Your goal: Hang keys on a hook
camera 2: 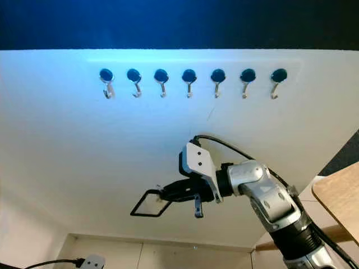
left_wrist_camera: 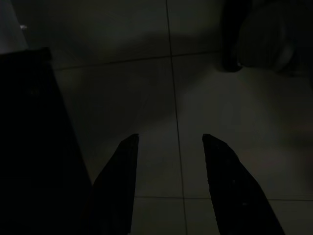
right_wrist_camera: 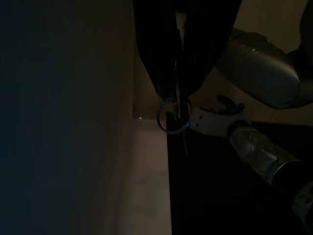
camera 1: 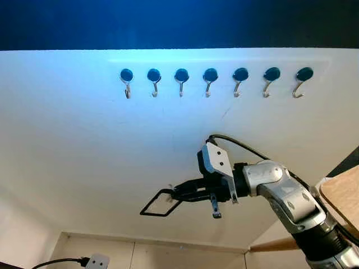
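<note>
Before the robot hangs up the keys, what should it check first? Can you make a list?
1. Key ring pinched by the right gripper, jaws closed: ok.
2. Hooks free, nothing hanging on them: ok.
3. Gripper level with the hooks: not ok, it is well below the row.
4. Loop hanging open from the gripper, ready to catch a hook: ok.
5. Left gripper out of the way, pointing at the floor: ok.

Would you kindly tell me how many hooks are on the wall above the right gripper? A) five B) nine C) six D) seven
D: seven hooks sit in one row on the white wall, all bare, above the right gripper, which is shut on the key ring.
</note>
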Robot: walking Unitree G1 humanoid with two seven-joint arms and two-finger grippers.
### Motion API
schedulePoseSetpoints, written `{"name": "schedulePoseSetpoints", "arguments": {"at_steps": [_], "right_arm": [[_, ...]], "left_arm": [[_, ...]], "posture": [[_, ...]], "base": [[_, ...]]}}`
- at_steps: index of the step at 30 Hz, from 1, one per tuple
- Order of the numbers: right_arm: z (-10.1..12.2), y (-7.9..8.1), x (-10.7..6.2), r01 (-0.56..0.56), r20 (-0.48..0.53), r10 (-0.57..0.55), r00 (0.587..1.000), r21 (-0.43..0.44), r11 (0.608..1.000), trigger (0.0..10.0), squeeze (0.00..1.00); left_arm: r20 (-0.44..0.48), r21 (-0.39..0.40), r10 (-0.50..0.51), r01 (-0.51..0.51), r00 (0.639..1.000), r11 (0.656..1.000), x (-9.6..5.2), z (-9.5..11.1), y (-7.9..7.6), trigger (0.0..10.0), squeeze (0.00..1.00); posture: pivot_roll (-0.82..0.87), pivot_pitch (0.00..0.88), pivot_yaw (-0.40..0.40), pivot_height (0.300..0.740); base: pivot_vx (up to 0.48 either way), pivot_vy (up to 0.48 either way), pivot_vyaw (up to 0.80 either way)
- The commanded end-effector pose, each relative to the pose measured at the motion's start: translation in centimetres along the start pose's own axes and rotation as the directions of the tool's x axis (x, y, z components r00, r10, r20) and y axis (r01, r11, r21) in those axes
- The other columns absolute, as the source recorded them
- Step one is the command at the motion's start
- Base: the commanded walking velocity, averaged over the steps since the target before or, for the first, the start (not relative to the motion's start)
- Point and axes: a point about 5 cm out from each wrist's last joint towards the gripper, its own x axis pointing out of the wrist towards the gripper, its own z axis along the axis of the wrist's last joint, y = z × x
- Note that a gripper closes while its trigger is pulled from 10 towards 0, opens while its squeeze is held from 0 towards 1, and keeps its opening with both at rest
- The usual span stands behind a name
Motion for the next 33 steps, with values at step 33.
{"name": "schedulePoseSetpoints", "arguments": {"at_steps": [33], "right_arm": [[-0.21,0.29,0.45,0.023,-0.021,-0.022,1.000,0.014,1.000,10.0,0.00]], "left_arm": [[-0.003,0.038,-0.002,0.002,1.000,0.999,0.02,-0.22,-0.23,10.0,0.00]], "posture": [[-0.12,0.062,0.068,0.740]], "base": [[-0.180,0.000,0.00]]}}
